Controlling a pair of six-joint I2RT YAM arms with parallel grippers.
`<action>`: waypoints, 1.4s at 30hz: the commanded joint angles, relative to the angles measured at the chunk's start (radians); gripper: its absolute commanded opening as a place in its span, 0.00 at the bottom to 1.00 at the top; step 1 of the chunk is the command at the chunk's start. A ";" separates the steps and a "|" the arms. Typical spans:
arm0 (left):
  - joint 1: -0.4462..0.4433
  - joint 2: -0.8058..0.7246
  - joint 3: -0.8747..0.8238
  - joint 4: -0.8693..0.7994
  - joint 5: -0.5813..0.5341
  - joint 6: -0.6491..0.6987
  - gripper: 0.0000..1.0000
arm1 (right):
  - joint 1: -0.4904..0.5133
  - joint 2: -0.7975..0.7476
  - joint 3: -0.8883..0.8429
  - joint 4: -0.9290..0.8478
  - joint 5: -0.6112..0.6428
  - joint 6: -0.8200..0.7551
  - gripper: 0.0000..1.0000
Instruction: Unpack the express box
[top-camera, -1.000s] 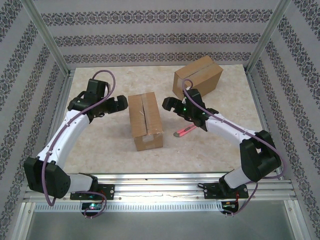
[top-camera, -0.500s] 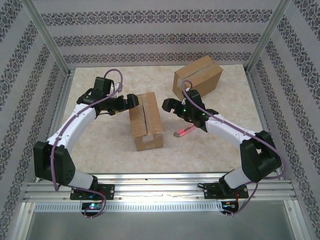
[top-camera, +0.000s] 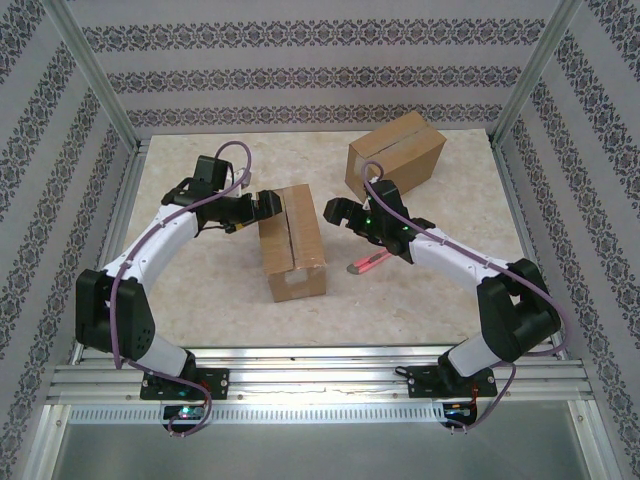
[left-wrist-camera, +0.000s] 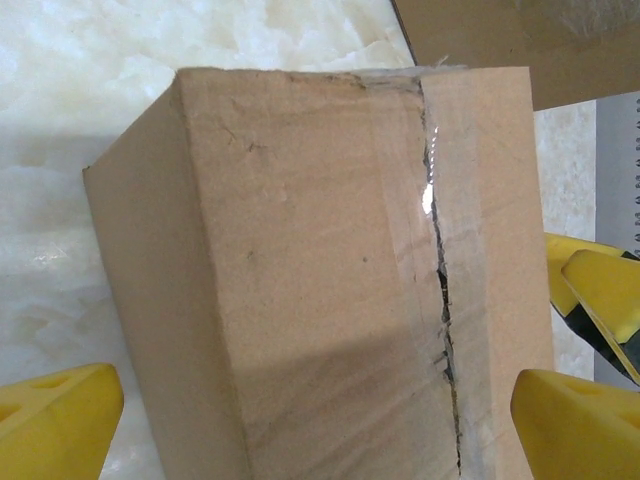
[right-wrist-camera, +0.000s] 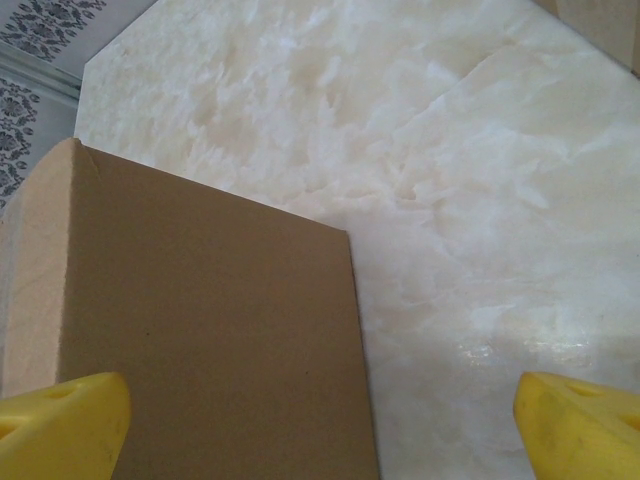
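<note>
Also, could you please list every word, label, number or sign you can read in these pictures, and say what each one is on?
None can be read.
The taped cardboard box has bare brown faces and clear tape, with no label.
The second box is plain too.
The red tool is too small to show any marking.
The wallpaper bears ornament, not letters.

Cardboard box (right-wrist-camera: 200, 340) on pale marble table (right-wrist-camera: 450, 200), yellow jaws wide apart.

Top camera looks down from behind over the whole worktop (top-camera: 200, 290); both wrist cameras closely face the middle box (top-camera: 291, 243).
</note>
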 joint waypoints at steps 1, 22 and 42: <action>0.002 0.016 -0.019 0.029 0.021 0.007 1.00 | 0.009 0.011 -0.008 0.019 -0.006 -0.003 0.98; 0.000 0.063 -0.113 0.085 0.026 0.004 0.96 | 0.109 -0.019 0.077 -0.134 0.103 -0.076 0.98; 0.000 0.070 -0.186 0.167 0.065 -0.013 0.95 | 0.277 -0.013 0.326 -0.460 0.336 -0.162 0.98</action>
